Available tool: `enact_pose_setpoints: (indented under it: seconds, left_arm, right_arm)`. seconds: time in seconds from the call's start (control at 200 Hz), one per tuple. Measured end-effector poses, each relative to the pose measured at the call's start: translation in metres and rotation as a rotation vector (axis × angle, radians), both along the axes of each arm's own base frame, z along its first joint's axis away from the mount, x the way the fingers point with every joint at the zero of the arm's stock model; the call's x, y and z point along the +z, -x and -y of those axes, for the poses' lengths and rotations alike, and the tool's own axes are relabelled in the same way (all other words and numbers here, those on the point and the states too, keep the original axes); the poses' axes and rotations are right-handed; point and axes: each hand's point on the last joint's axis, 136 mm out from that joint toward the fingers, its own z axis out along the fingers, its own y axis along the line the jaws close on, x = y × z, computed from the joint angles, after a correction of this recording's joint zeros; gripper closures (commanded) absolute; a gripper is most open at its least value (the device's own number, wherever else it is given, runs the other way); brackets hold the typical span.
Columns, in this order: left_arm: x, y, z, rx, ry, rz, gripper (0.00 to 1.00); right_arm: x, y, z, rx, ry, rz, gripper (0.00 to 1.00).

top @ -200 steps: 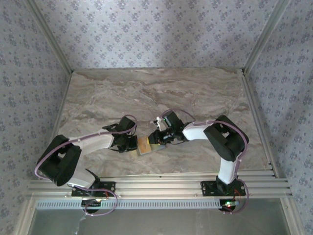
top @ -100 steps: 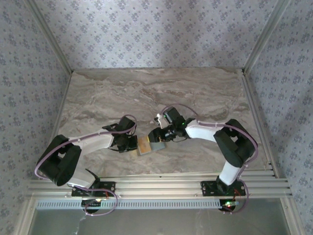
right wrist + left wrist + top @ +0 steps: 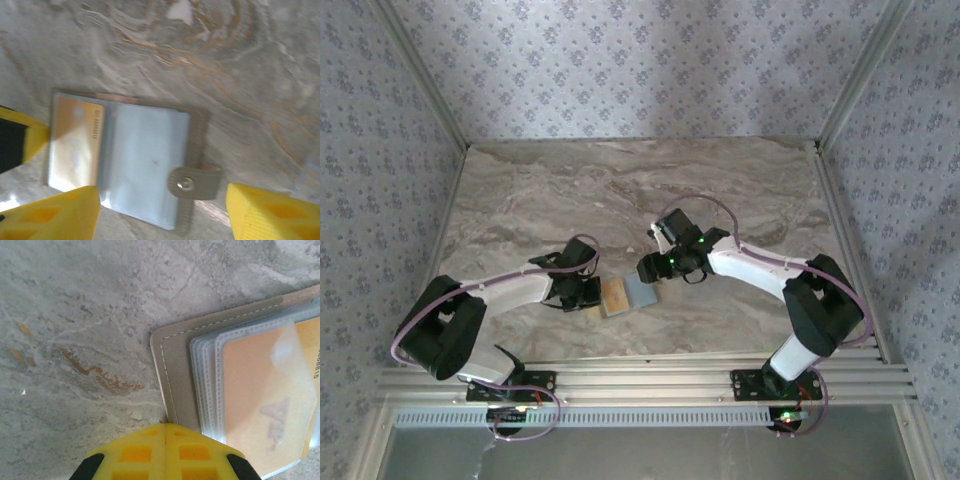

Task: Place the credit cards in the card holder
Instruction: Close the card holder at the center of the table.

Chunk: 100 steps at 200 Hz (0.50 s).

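The holder (image 3: 638, 292) lies open on the bench (image 3: 620, 190), near the middle of the near edge. A card (image 3: 614, 297) sits in a clear sleeve on its left half. The left claw (image 3: 165, 429) is closed, its tip at the holder's left edge. The right claw (image 3: 162, 212) hangs open over the right half, near the snap tab (image 3: 194, 182).

In the left wrist view, the orange credit card (image 3: 265, 405) lies under a clear sleeve (image 3: 220, 385) of the card holder (image 3: 175, 375); it carries a faint grey mark (image 3: 274, 416) of slanted letters, too washed out to read; a row of small dark digits (image 3: 315, 367) runs sideways along its edge, cut by the frame and not surely legible; in the right wrist view the same row stands on the card's edge, blurred beyond reading.
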Motion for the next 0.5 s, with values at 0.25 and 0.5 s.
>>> enact_pose_setpoints:
  seconds: [0.25, 0.5]
  left_arm:
    - [0.000, 0.000, 0.000, -0.001, 0.000, 0.000, 1.00]
    - [0.000, 0.000, 0.000, -0.002, 0.000, 0.001, 1.00]
  right_arm:
    - [-0.025, 0.004, -0.008, 0.020, 0.154, 0.014, 0.29]
    - [-0.040, 0.002, -0.004, -0.006, 0.284, 0.042, 0.39]
